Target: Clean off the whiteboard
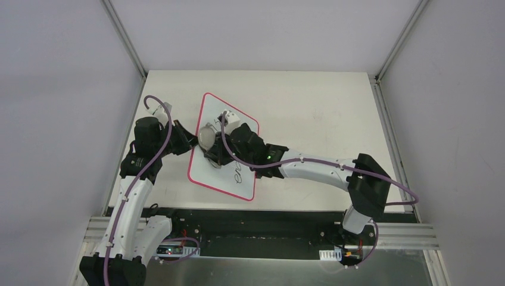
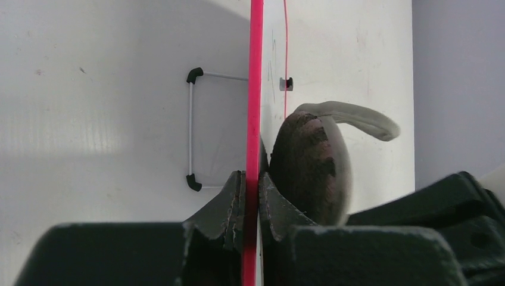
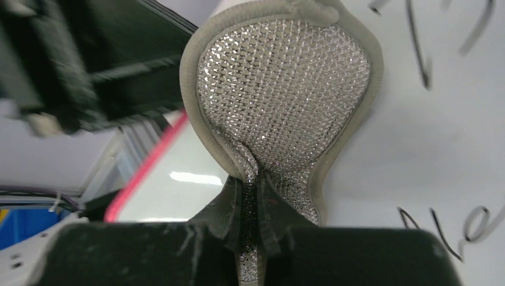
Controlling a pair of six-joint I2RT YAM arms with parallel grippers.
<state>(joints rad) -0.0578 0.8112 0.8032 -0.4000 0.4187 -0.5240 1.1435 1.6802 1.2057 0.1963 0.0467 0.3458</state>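
Observation:
The whiteboard (image 1: 235,128), white with a red-pink frame, is held tilted above the table left of centre, black handwriting near its front end. My left gripper (image 1: 189,142) is shut on the board's left edge; in the left wrist view its jaws clamp the pink frame (image 2: 254,119). My right gripper (image 1: 215,149) is shut on the grey peanut-shaped pad (image 1: 207,136), which I hold up at the board beside the left gripper. The right wrist view shows the pad's silver mesh face (image 3: 280,95) pinched between my fingers, with handwriting (image 3: 470,226) to its right. The pad's dark stained underside (image 2: 312,170) shows in the left wrist view.
The white table (image 1: 321,113) is walled by grey panels on the left, back and right, with metal rails at the corners. A thin wire stand with black ends (image 2: 192,128) shows behind the board's edge. The arms' bases and a black strip lie along the near edge.

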